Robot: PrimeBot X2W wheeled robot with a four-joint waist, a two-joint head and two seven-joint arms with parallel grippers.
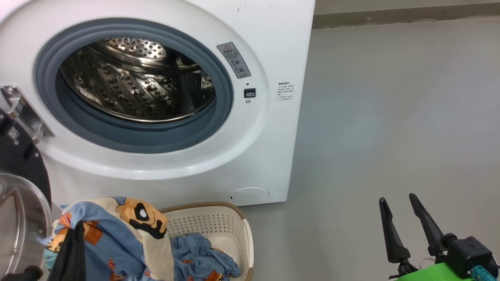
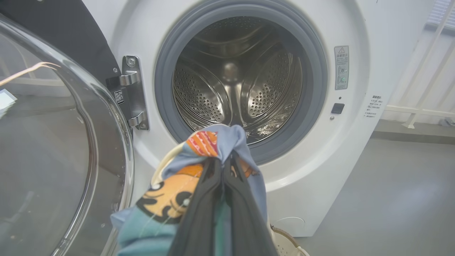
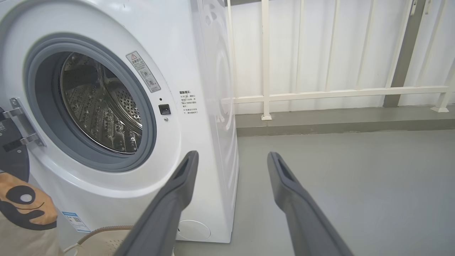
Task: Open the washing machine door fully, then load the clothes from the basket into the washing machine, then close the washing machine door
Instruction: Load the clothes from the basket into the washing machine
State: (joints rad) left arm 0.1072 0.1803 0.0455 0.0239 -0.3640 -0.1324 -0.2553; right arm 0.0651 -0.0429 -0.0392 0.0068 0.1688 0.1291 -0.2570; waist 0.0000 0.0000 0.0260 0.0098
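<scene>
Left gripper (image 2: 223, 161), long dark fingers pressed together on a fold of the clothes (image 2: 167, 193) (fabric bunched around the tips), right gripper (image 1: 397, 199) low at the head view's right, fingers spread wide, empty, tips pointing up, black wrist (image 1: 466, 251) behind

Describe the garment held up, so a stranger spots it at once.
Before the white washing machine, a cream basket stands on the floor. Over its left end, the shut left gripper holds up a light-blue garment. Unlike the crumpled blue piece lying in the basket, it shows a big orange-and-black cartoon face.
</scene>
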